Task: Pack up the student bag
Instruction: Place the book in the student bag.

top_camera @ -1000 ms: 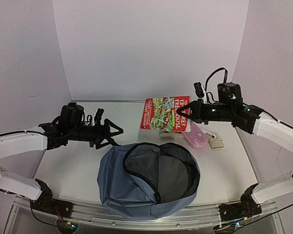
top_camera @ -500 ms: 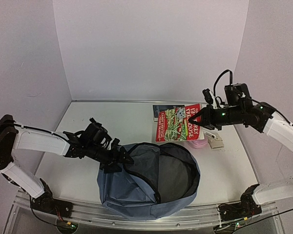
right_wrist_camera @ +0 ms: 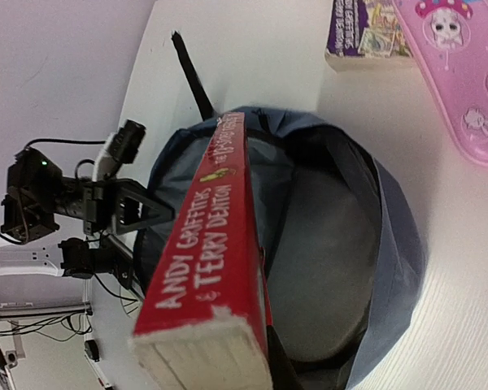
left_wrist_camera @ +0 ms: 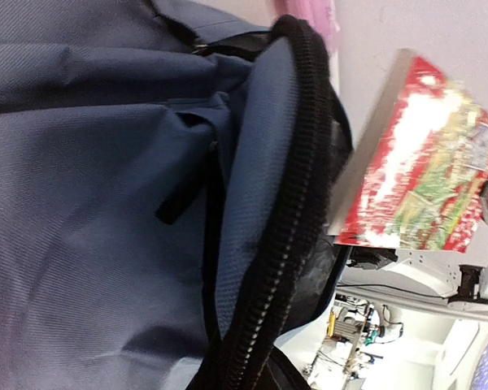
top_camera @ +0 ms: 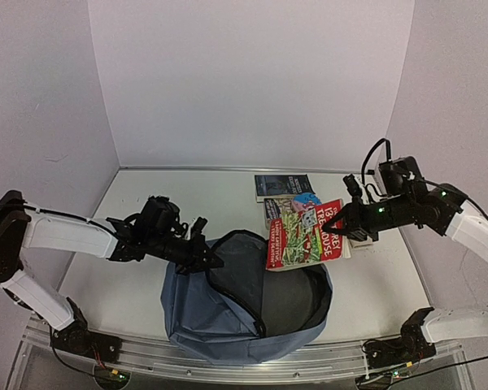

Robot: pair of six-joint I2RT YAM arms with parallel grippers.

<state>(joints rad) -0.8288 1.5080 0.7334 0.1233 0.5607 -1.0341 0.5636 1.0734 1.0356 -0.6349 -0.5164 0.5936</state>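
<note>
The slate-blue student bag [top_camera: 220, 321] lies open at the table's near edge, its dark lining [top_camera: 293, 296] showing. My left gripper [top_camera: 205, 260] is shut on the bag's black zipper rim [left_wrist_camera: 289, 219] and holds the flap up on the left side. My right gripper [top_camera: 347, 225] is shut on a red book [top_camera: 303, 234], held tilted over the opening's far right edge. In the right wrist view the book's spine [right_wrist_camera: 207, 236] faces up toward the camera, with one dark finger [right_wrist_camera: 283, 370] beside it. The left wrist view shows the book [left_wrist_camera: 419, 166] past the rim.
A dark book [top_camera: 283, 186] lies flat behind the bag, with another book [top_camera: 273, 210] partly under the held one. A pink pencil case [right_wrist_camera: 455, 73] and a purple book [right_wrist_camera: 364, 32] lie on the table beyond the bag. Walls close in on three sides.
</note>
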